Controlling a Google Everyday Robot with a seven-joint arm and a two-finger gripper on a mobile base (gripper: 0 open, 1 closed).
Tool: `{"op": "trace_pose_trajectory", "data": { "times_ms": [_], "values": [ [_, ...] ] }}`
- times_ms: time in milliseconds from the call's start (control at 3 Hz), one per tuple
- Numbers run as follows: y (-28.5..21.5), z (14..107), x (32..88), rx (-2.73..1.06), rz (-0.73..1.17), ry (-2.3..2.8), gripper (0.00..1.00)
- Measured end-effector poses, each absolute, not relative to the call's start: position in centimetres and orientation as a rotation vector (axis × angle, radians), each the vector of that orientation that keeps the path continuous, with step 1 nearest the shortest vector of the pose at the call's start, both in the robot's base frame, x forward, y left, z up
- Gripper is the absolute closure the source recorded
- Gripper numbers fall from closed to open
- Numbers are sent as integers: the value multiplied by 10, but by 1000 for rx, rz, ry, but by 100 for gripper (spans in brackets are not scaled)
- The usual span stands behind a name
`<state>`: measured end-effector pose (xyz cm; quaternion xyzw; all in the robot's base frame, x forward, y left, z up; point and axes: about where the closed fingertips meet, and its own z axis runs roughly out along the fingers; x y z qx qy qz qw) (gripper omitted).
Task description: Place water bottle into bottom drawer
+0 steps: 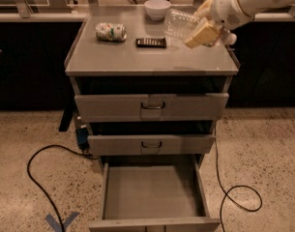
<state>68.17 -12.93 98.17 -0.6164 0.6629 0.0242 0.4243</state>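
We note the claw [199,22] over the tabletop's [137,57] right rear corner, pinching the water bottle [178,24]. The bottle juts leftward from between the fingers (tilted, apparently clear of the surface). The bottom drawer [152,192] is pulled out below, well apart from both.

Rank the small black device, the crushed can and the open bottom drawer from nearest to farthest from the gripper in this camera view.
The gripper, over the right side of the cabinet top, holds the water bottle.
1. Small black device, middle of the top.
2. Crushed can, on the left.
3. Bottom drawer, open, down by the floor.
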Motion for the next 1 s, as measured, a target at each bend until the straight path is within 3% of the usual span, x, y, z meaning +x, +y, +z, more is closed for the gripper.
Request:
{"op": "trace_pose_trajectory", "data": {
  "times_ms": [667, 1000],
  "values": [
    [-86, 960, 595, -1494, 152, 1563, 100],
    [-56, 883, 573, -1536, 226, 1579, 100]
  ]
}}
